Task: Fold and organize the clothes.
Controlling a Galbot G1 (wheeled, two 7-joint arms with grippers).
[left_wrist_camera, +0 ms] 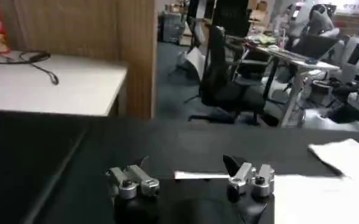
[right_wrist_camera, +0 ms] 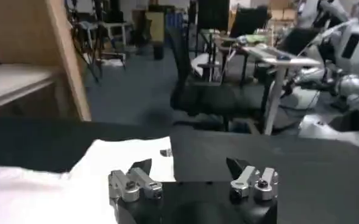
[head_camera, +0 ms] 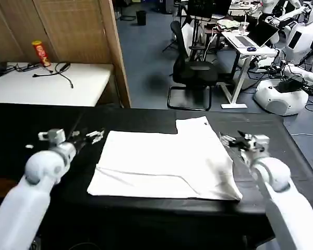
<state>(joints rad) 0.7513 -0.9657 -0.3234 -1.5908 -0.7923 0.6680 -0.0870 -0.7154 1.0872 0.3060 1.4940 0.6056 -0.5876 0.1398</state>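
The folded shirt (head_camera: 164,164) lay lengthwise across the table (head_camera: 146,117); left gripper (head_camera: 86,136) and right gripper (head_camera: 233,139) both spread.

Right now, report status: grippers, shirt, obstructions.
Left gripper open, empty, at the white T-shirt's left edge. Right gripper open, empty, at its right edge. Shirt partly folded, flat.

One white cotton T-shirt (head_camera: 167,165) lay partly folded on one black-covered table (head_camera: 31,125). Two white robot arms were present, each with one gripper: left gripper (head_camera: 86,136), right gripper (head_camera: 230,140). One red cylindrical canister (head_camera: 40,53), possibly snacks, stood behind.
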